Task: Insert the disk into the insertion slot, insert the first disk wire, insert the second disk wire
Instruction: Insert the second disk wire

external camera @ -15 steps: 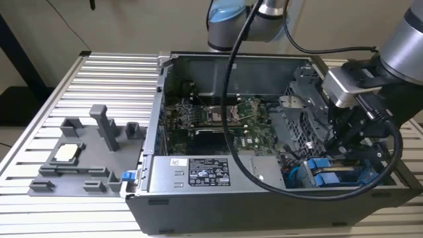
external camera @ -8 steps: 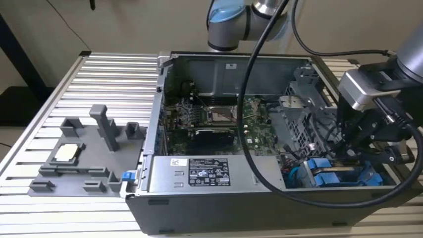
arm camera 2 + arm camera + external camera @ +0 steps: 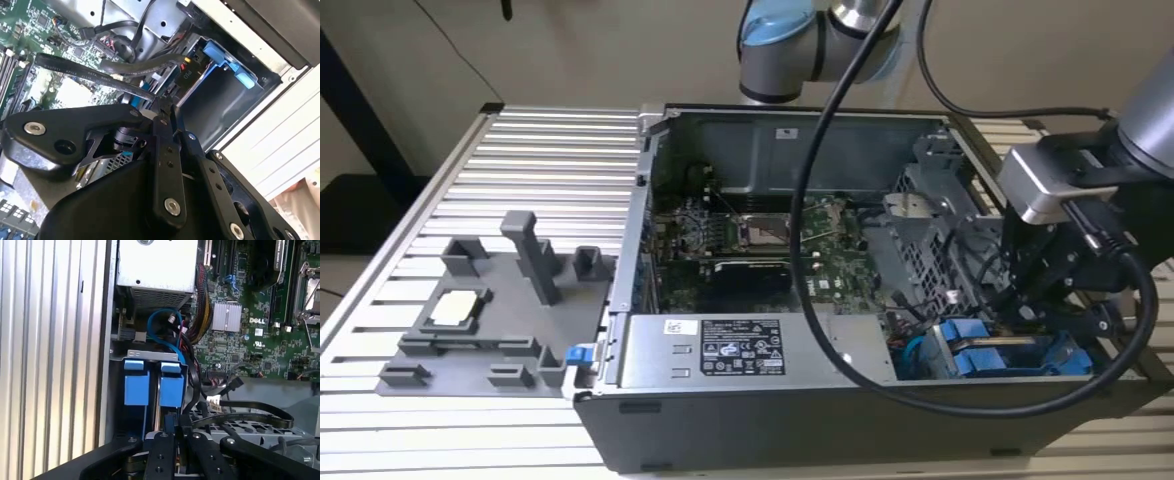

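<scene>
Your gripper (image 3: 1041,305) was down inside the open computer case (image 3: 720,420), at the end of the case that lies toward the exterior view's right, just above the drive cage. In the first wrist view the black fingers (image 3: 165,450) came together close over a thin dark edge standing between them, right behind the two blue tabs; whether they were clenched on it or merely near it, you could not tell from these frames.

The disk (image 3: 150,385) with its blue frame sat in the insertion slot (image 3: 117,405) of the grey metal cage, its two blue tabs side by side and facing the power supply (image 3: 157,265). In the exterior view the same blue frame (image 3: 1001,355) showed in the case corner beside the labelled power supply box (image 3: 747,350).

A flat black wire (image 3: 100,72) arched across from the motherboard (image 3: 260,330) toward the gripper, and in the second wrist view its end reached down to the fingertips by the cage. A thin blue cable (image 3: 165,330) looped between the power supply and the disk.

Outside the case, toward the exterior view's left, a grey fixture tray (image 3: 480,340) stood on the slatted table (image 3: 547,160).
</scene>
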### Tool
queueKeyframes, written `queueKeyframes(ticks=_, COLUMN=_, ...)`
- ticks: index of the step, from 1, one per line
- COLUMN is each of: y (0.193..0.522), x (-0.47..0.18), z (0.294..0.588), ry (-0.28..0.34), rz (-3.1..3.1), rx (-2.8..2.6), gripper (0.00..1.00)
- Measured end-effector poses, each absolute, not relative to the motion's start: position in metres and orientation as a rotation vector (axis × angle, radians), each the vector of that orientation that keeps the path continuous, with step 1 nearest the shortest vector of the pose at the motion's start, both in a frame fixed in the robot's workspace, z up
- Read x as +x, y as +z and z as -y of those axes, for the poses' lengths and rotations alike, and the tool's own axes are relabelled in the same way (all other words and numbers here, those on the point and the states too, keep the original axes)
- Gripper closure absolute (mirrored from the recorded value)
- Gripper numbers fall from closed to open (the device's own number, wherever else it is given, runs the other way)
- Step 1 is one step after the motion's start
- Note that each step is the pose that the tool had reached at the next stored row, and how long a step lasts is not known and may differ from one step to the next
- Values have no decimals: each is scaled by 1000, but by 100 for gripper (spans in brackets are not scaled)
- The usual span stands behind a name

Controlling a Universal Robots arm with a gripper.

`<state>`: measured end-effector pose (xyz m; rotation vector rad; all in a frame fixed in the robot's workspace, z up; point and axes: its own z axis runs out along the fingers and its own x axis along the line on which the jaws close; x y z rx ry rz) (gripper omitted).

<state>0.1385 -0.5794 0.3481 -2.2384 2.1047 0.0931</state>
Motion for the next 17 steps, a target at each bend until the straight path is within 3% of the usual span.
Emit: queueKeyframes(ticks=17, y=343, x=140, z=582, ry=91, rz=-2104, rx=-2183, gripper=84)
